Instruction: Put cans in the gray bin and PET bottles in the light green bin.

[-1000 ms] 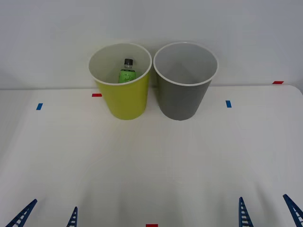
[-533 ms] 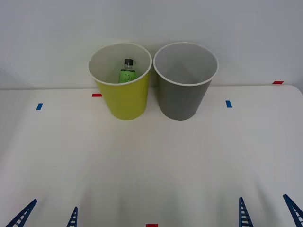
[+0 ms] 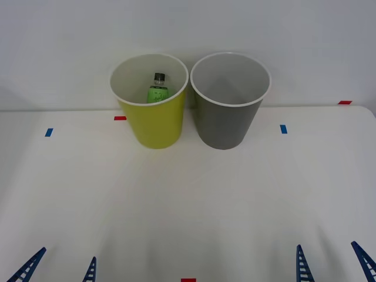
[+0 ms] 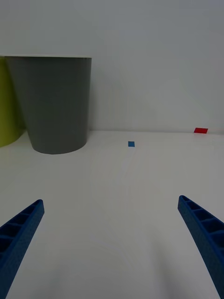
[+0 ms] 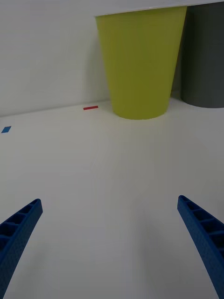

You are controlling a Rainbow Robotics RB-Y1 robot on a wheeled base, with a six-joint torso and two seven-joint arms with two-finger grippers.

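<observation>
The light green bin (image 3: 153, 120) (image 5: 140, 65) stands at the back of the white table, left of centre. Inside it a PET bottle (image 3: 157, 89) with a green label and black cap leans upright. Right beside it stands the gray bin (image 3: 228, 117) (image 4: 53, 103), and its inside looks empty. No cans are in sight. My left gripper (image 3: 59, 269) (image 5: 109, 247) is open at the near left edge, far from the bins. At the near right edge my right gripper (image 3: 332, 261) (image 4: 109, 247) is open too, with nothing between its fingers.
Small blue tape marks (image 3: 49, 132) (image 3: 284, 128) and red tape marks (image 3: 120, 118) (image 3: 345, 102) dot the table. Another red mark (image 3: 188, 280) sits at the near edge. A white wall rises right behind the bins.
</observation>
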